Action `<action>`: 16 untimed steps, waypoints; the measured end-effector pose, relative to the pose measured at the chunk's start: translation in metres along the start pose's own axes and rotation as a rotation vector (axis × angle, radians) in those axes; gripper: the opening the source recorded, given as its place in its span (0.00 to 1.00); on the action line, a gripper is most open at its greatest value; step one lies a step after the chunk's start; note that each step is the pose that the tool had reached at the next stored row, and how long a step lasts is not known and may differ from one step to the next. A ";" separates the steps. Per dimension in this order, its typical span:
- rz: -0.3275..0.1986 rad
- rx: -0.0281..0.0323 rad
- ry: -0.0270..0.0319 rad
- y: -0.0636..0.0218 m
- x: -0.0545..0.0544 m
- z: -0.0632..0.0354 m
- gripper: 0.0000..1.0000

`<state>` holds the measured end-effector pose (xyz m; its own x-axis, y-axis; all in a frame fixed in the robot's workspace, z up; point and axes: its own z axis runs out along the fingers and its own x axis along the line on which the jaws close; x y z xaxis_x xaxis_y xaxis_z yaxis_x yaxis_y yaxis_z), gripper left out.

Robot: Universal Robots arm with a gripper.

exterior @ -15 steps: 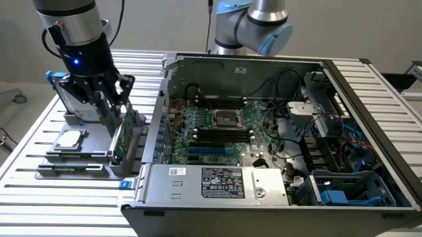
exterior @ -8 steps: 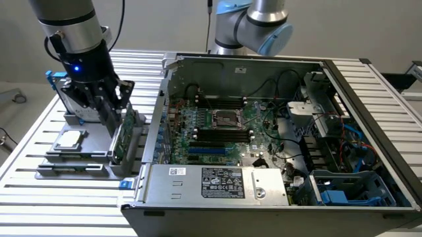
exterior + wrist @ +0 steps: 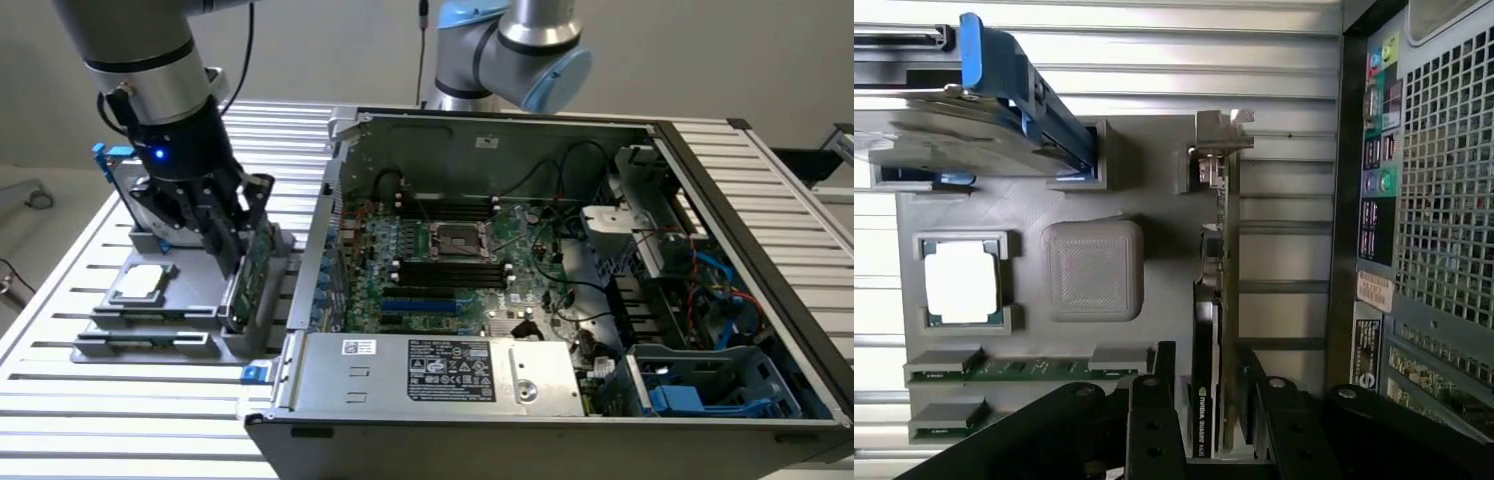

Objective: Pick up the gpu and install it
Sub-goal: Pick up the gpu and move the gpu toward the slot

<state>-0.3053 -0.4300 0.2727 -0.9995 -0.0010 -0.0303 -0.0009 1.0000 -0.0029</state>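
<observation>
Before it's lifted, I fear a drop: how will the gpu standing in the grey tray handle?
Probably stiff: the gpu is a rigid board with a metal bracket. Its smooth black shroud may be slippery. Standing on its thin edge in the grey tray, it could tip if nudged sideways.

I read this as a robotics lab bench: slatted aluminium table (image 3: 80,420), an opened desktop computer case (image 3: 534,445), a grey parts fixture (image 3: 187,295) beside the case, a robot arm (image 3: 534,50) overhead, plain wall (image 3: 334,50) behind.
</observation>
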 end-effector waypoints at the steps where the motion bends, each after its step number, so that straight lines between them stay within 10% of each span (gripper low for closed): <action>1: 0.000 0.0001 -0.0025 0.0000 0.000 0.0018 0.36; 16: 0.000 0.0000 -0.0178 0.0001 0.001 0.0270 0.36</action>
<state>-0.3056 -0.4300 0.2457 -0.9988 -0.0009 -0.0481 -0.0008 1.0000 -0.0029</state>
